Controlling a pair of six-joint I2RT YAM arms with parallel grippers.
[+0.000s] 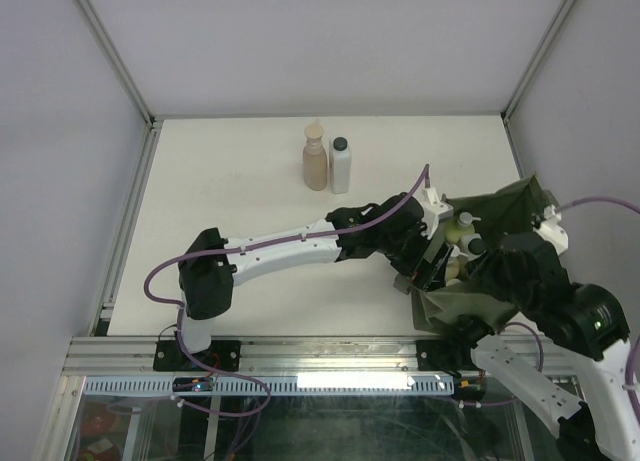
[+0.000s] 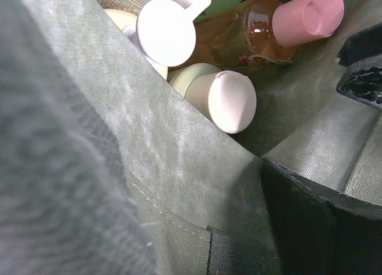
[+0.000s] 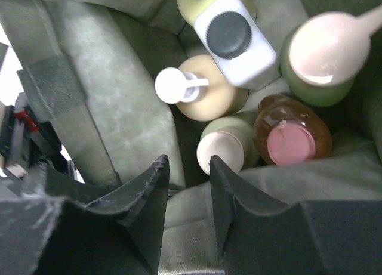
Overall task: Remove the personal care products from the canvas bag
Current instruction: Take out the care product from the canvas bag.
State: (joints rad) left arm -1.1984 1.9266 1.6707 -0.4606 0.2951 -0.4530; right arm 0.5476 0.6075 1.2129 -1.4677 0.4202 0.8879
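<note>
We see both arms reaching to the canvas bag (image 1: 505, 209), which slumps open at the near right corner of the desk (image 1: 230, 201). The right gripper (image 3: 188, 167) hangs over the bag's mouth with its two black fingers parted and nothing between them, just above a pale green bottle (image 3: 222, 148) with a white cap. Touching that one is an orange bottle (image 3: 291, 135) with a pink cap. Deeper in the bag stand a beige pump bottle (image 3: 209, 99), a white square bottle (image 3: 234, 33) with a black cap, a yellow-green bottle (image 3: 206, 5) partly hidden behind it, and a green bottle (image 3: 322, 54) with a broad white pump head. The left gripper (image 1: 430, 269) sits at the bag's left wall. Olive fabric fills most of its wrist camera, and its fingers are parted wide. Out of the bag, a tan bottle (image 1: 315, 161) and a white bottle (image 1: 341, 168) with a black cap stand upright side by side near the middle of the far edge, well apart from the bag.
</note>
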